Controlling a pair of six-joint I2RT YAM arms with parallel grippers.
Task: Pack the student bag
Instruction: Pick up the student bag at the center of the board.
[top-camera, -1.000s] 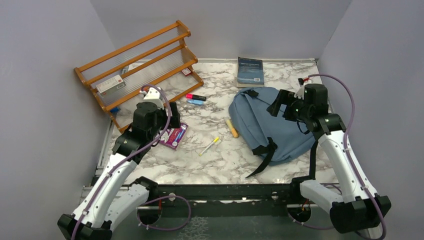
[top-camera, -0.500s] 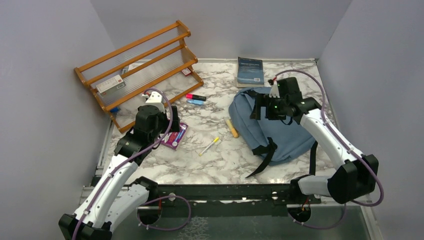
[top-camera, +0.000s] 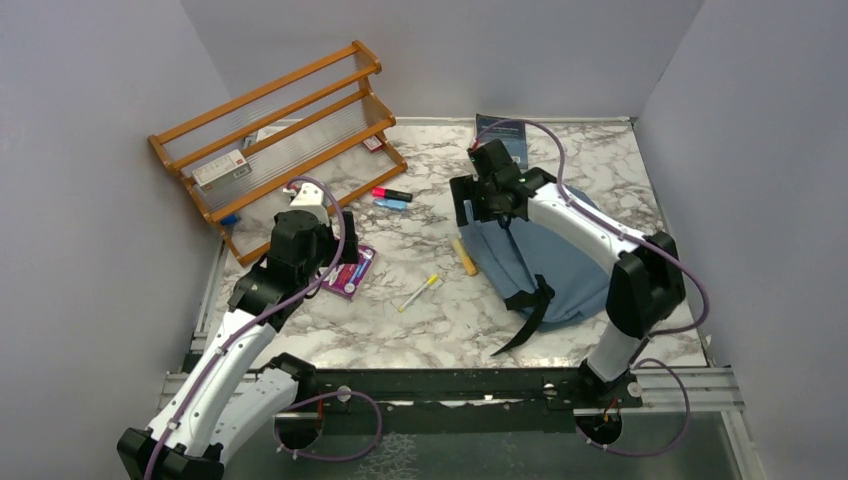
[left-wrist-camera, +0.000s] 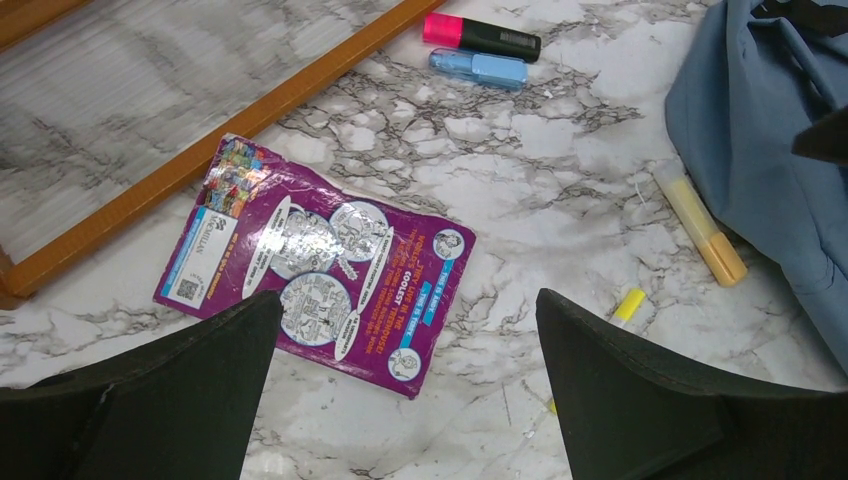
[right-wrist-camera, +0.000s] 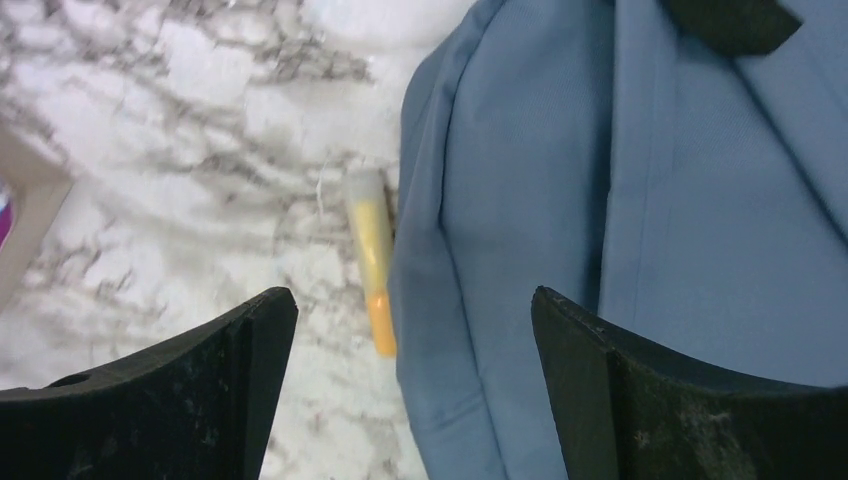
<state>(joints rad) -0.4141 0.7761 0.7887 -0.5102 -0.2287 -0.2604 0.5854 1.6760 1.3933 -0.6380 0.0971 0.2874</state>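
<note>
The right arm stretches forward and leftward across the backpack (top-camera: 565, 272), and its right gripper (top-camera: 463, 208) hangs over the bag's left edge with fingers wide apart and empty. Well left of the backpack, the bent left arm holds the left gripper (top-camera: 345, 238) above a purple packet (left-wrist-camera: 310, 265), fingers likewise spread. The dusty-blue backpack lies flat, black straps trailing nearward, with a yellow marker (right-wrist-camera: 372, 260) just beside its left edge.

The flat glossy purple packet (left-wrist-camera: 315, 265) on the marble surface (left-wrist-camera: 560, 200) carries a QR code (left-wrist-camera: 187, 290) on its blue strip. One printed word looks like "COOLEST"; the rest is too small to read.
</note>
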